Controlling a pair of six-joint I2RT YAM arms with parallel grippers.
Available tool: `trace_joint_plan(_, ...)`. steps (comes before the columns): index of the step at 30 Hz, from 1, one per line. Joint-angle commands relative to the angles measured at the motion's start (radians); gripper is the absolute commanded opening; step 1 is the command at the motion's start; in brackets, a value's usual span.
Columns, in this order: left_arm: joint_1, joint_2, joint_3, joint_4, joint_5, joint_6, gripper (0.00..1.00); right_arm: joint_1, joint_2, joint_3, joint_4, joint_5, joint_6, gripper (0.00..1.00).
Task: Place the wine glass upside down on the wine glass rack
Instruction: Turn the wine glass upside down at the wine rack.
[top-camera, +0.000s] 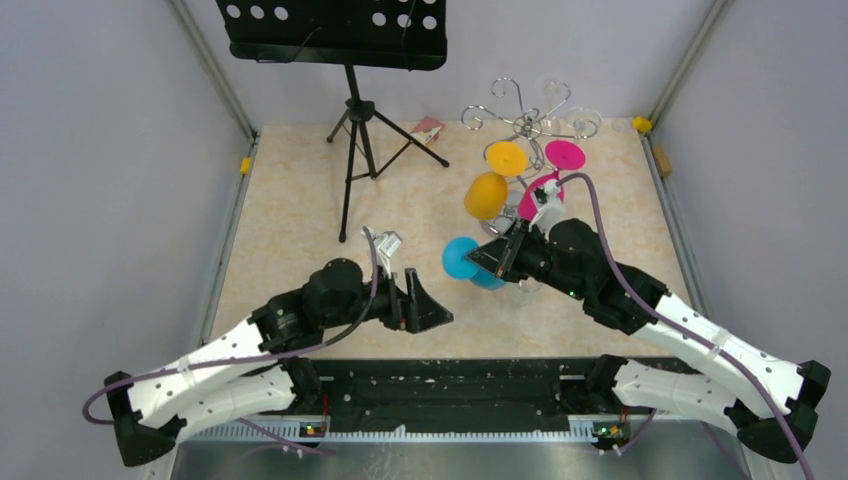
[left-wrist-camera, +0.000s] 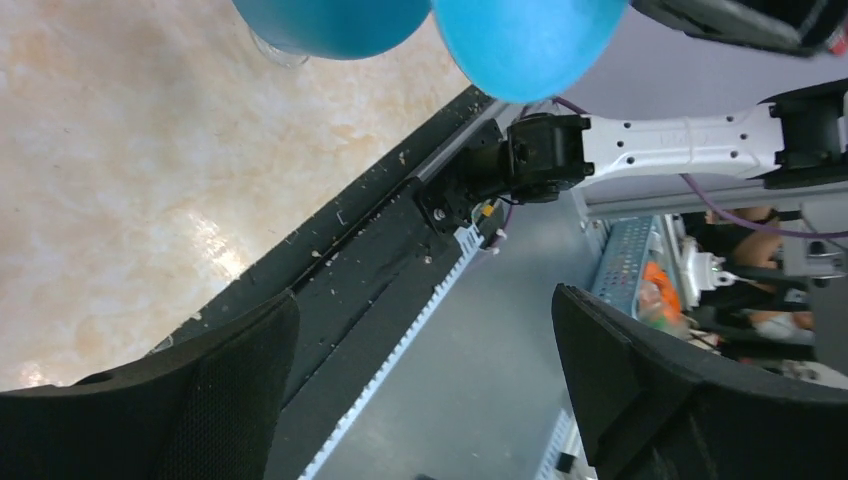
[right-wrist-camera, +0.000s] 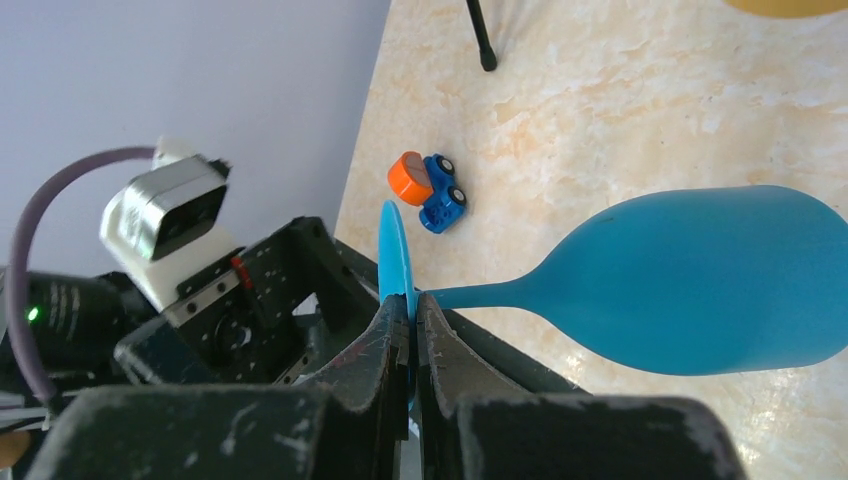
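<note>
Now held: right gripper (right-wrist-camera: 412, 300) pinching the foot of the blue wine glass (right-wrist-camera: 700, 290), bowl out sideways.
Left gripper (left-wrist-camera: 425, 320): spread wide, empty.
Rack (top-camera: 525, 120): just ahead of the right gripper, crowded with orange and pink glasses (top-camera: 486, 195).
Risk: the thin pinch may let the glass swivel, and its bowl could knock the hung ones.

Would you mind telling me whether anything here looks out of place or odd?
A small blue-and-orange toy vehicle sits on the table near its edge, unrelated to the blue wine glass; a black music stand also stands on the table.
</note>
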Motion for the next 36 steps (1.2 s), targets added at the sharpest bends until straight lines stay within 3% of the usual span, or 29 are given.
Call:
trace_joint_plan(1, 0.157, 0.079, 0.047, 0.086, 0.338, -0.123, 0.99, -0.010, -0.028, 0.037, 0.011, 0.021, -0.019, 0.00)
trace_joint_plan(9, 0.299, 0.064, 0.043, 0.095, 0.340, -0.177, 0.99, -0.010, -0.029, 0.034, 0.015, 0.015, -0.016, 0.00)
trace_joint_plan(14, 0.321, 0.003, -0.057, 0.325, 0.363, -0.262, 0.97, -0.010, -0.023, 0.025, 0.060, -0.022, -0.013, 0.00)
trace_joint_plan(21, 0.338, 0.075, -0.126, 0.629, 0.469, -0.424, 0.85, -0.011, -0.011, 0.019, 0.108, -0.064, -0.010, 0.00)
trace_joint_plan(29, 0.346, 0.134, -0.114, 0.774, 0.411, -0.487, 0.60, -0.009, 0.008, 0.024, 0.168, -0.119, 0.000, 0.00)
trace_joint_plan(36, 0.348, 0.188, -0.095, 0.826, 0.461, -0.507, 0.26, -0.010, 0.009, 0.024, 0.183, -0.127, 0.005, 0.00)
